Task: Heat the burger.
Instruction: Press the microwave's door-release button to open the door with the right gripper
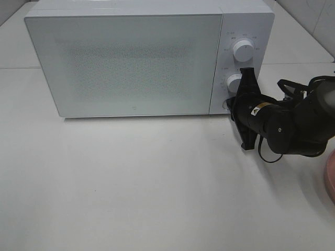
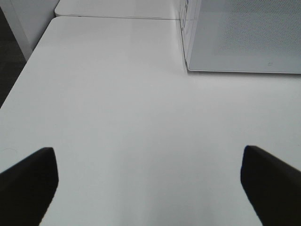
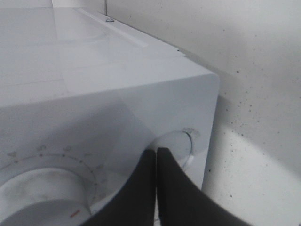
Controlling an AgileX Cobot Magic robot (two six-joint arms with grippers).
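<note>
Showed a white microwave (image 1: pixel 131 63) on a white desk (image 1: pixel 131 183), door closed, frosted glass hiding the inside. Found the right claw (image 3: pixel 156 155) pinched fully shut, tips touching the round button (image 3: pixel 181 147) at the microwave's lower right corner, just below the lower knob (image 1: pixel 234 82) — gripping nothing. Found the left claw (image 2: pixel 148 160) spread wide and empty above the desk, off the microwave's left end. Caught only a sliver of a pink plate (image 1: pixel 330 183) well to the right of the microwave. Could not see the burger anywhere — possibly behind the closed door, but could not tell. Looked like the button-pressing step, most likely to release the door. Next called for a firm, straight push on that button, then clearing away from the microwave's front for the door's swing.
</note>
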